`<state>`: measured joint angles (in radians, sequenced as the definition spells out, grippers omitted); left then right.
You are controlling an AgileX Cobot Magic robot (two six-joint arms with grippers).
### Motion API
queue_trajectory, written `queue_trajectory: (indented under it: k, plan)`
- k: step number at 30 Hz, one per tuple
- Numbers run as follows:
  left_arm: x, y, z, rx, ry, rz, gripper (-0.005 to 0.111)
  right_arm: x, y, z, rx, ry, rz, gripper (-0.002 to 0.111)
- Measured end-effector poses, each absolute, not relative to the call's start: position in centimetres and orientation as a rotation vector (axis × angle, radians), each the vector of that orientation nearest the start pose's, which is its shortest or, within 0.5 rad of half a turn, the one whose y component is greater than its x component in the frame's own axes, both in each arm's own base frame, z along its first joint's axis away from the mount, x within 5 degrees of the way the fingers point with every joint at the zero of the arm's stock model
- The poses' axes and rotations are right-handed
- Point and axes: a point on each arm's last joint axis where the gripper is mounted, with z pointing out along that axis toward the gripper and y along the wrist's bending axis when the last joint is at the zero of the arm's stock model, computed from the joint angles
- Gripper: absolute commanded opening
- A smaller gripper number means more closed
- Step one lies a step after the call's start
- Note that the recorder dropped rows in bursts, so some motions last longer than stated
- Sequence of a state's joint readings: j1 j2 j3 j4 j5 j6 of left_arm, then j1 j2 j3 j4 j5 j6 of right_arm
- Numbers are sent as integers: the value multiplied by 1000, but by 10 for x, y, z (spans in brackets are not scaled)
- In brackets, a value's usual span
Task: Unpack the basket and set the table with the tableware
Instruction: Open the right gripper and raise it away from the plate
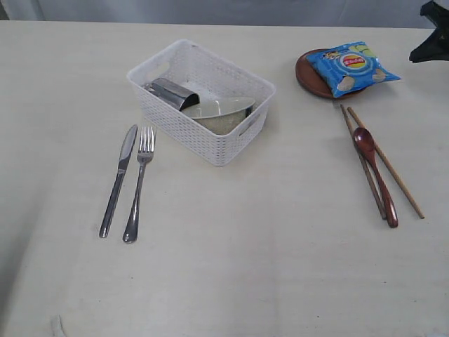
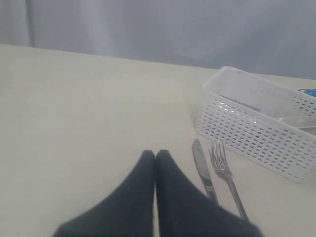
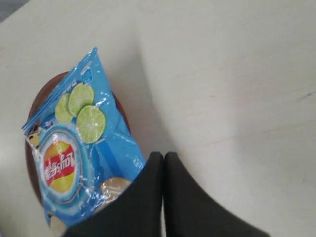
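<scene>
The white perforated basket (image 1: pixel 210 123) stands mid-table and holds a tipped steel cup (image 1: pixel 170 93) and a pale bowl (image 1: pixel 219 109). A steel knife (image 1: pixel 118 179) and fork (image 1: pixel 139 184) lie side by side in front of it on the left. On the right lie the reddish wooden spoon (image 1: pixel 375 175) and two chopsticks (image 1: pixel 386 163). The brown plate (image 1: pixel 307 76) sits at the back right under a blue chips bag (image 1: pixel 351 67). My left gripper (image 2: pixel 156 154) is shut and empty, left of the knife (image 2: pixel 203 170). My right gripper (image 3: pixel 163 156) is shut and empty beside the bag (image 3: pixel 79 148).
The pale table (image 1: pixel 266 253) stretches wide in front of the basket and between the cutlery and the spoon. A grey curtain backs the far edge. Part of the right arm (image 1: pixel 431 35) shows at the top right corner.
</scene>
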<state>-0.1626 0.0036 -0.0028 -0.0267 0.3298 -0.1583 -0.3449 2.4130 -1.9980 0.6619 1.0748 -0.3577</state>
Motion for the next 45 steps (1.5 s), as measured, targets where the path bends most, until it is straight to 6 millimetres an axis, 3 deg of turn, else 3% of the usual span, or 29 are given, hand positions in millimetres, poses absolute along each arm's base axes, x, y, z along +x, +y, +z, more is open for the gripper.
queue_trajectory:
  k: [5, 9, 17, 23, 32, 35, 40, 42, 45]
  plan:
    - [53, -10, 184, -13, 1821, -253, 0, 506, -76, 144, 210, 2687, 528, 0]
    - [53, -10, 184, -13, 1821, -253, 0, 511, -50, 139, 136, 2737, 327, 0]
    - [53, -10, 184, -13, 1821, -253, 0, 511, -46, 139, 128, 2742, 318, 0]
    - [53, -10, 184, -13, 1821, -253, 0, 511, -37, 137, 111, 2735, 463, 0]
    - [53, -10, 184, -13, 1821, -253, 0, 509, -30, 139, 90, 2748, 522, 0]
    - [53, -10, 184, -13, 1821, -253, 0, 508, -30, 158, 58, 2710, 516, 0]
    - [53, -10, 184, -13, 1821, -253, 0, 502, -15, 232, -60, 2477, 670, 0]
    - [53, -10, 184, -13, 1821, -253, 0, 496, 0, 262, -119, 2384, 746, 0]
    - [53, -10, 184, -13, 1821, -253, 0, 486, 32, 290, -236, 2330, 804, 0]
